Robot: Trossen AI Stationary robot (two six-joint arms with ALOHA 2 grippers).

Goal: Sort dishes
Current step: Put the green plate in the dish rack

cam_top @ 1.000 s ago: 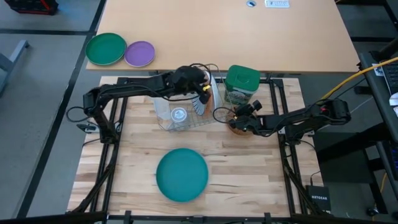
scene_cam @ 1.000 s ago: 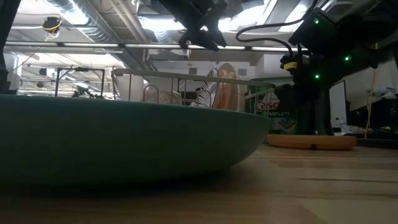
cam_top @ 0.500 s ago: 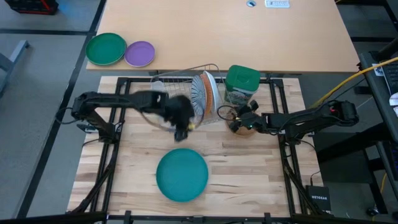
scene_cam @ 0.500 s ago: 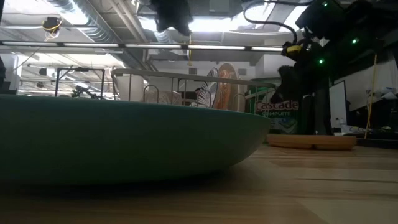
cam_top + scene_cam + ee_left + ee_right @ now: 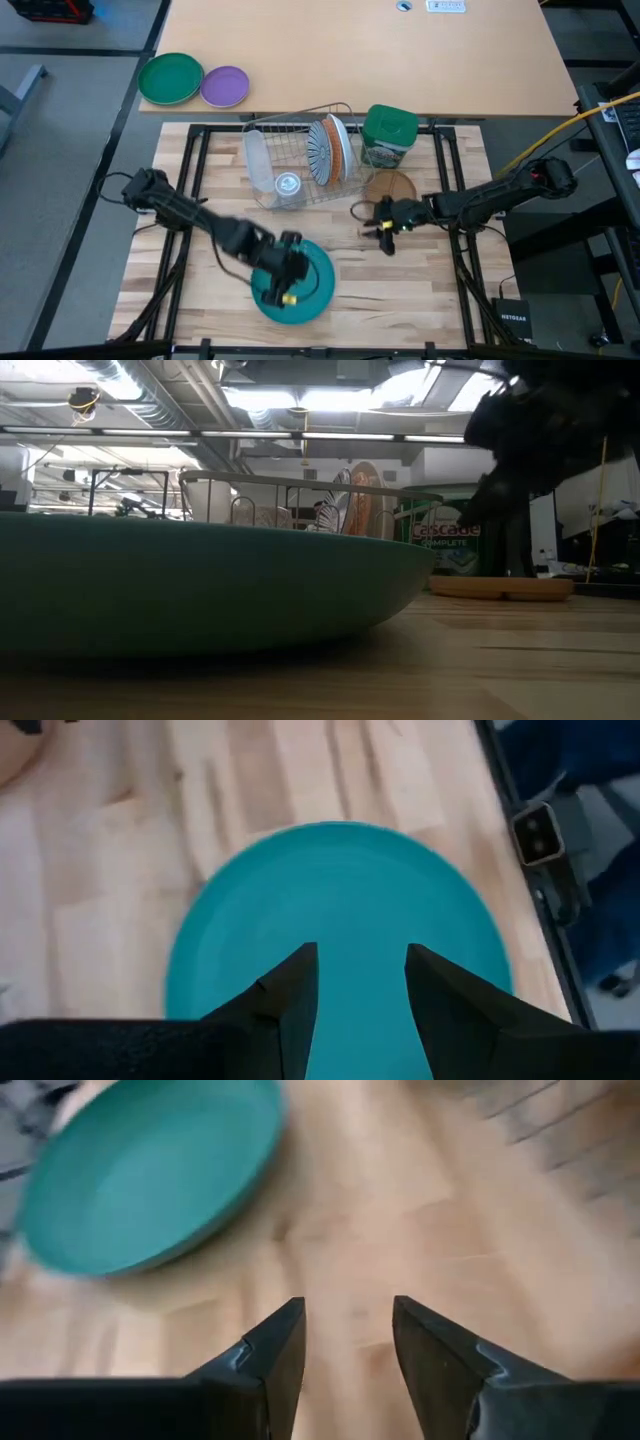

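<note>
A large solid teal plate [image 5: 300, 290] lies flat on the table near its front edge; it fills the foreground of the low view [image 5: 200, 580]. My left gripper [image 5: 286, 288] is over it, open and empty, its fingers standing above the plate's face [image 5: 340, 890]. My right gripper [image 5: 380, 222] is open and empty over bare wood [image 5: 345, 1330], just nearside of a brown plate [image 5: 391, 187] that lies flat on the table. A teal-and-white striped plate [image 5: 321, 150] and an orange plate [image 5: 342, 148] stand on edge in a wire rack [image 5: 290, 195]. A white plate [image 5: 258, 160] stands toward the rack's right end.
A green lidded canister [image 5: 388, 135] stands right of the rack, behind the brown plate. A bright-green plate [image 5: 170, 78] and a purple plate [image 5: 224, 86] lie on the floor-side surface at the far left. Bare wood lies between the teal plate and my right gripper.
My left gripper has swung from above the rack toward the table's near edge and down over the teal plate. My right gripper has drawn back from over the brown plate toward the near edge; the brown plate now shows uncovered, flat on the table.
</note>
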